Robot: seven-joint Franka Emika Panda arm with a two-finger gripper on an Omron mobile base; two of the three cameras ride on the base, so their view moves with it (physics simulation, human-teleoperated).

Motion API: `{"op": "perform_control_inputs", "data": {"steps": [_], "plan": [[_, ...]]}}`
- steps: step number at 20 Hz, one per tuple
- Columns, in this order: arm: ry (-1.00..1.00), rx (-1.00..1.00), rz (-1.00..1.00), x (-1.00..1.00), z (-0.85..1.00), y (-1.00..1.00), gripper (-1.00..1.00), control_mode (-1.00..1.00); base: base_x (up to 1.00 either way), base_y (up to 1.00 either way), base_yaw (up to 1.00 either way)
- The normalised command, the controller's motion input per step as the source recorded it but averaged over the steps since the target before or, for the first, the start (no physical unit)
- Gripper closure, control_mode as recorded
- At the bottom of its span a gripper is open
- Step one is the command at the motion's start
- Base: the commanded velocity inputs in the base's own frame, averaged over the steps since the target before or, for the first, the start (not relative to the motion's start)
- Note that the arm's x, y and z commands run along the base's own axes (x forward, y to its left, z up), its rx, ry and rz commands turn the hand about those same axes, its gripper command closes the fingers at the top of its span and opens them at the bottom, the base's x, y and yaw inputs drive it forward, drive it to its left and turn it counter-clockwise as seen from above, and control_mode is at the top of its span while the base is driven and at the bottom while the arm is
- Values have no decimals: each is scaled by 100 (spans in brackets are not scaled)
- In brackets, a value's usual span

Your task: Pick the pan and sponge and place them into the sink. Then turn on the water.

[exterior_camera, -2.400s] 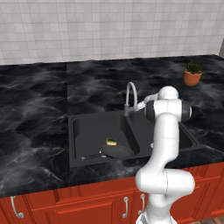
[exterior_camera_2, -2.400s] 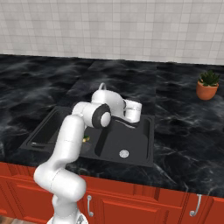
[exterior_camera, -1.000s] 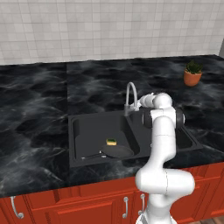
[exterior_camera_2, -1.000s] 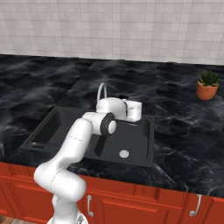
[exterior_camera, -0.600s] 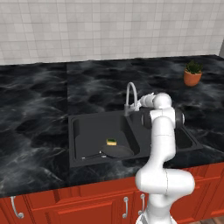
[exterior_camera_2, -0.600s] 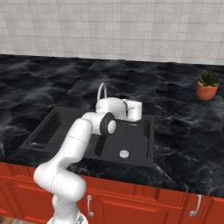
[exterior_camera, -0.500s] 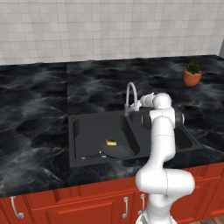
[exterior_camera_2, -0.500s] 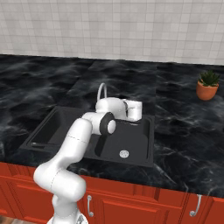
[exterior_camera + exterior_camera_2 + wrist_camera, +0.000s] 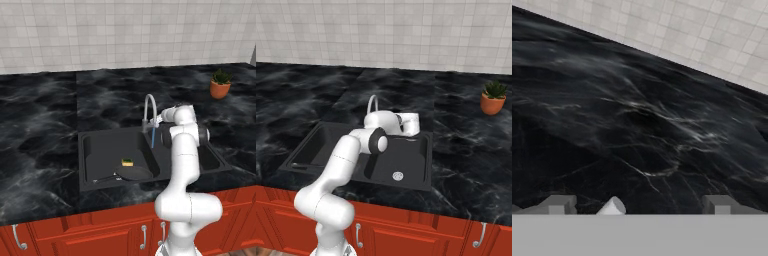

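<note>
A potted plant [image 9: 220,83] stands on the black counter [image 9: 45,115] at 2 o'clock from the sink [image 9: 103,151], well apart. The faucet [image 9: 149,107] arches behind the divider, and water [image 9: 153,138] falls from its spout. The pan [image 9: 131,173] lies in the left basin with the sponge [image 9: 127,162] at its 12 o'clock. The gripper [image 9: 640,207], by the faucet, is spread wide and holds nothing.
</note>
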Motion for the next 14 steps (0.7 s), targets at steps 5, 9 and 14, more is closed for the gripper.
{"op": "perform_control_inputs", "data": {"steps": [5,9,14], "plan": [[7,0,0,39,-52,-100,-100,-100,0,0,0],[6,0,0,39,-53,-100,-100,-100,0,0,0],[2,0,0,33,-30,-100,-100,-100,0,0,0]]}}
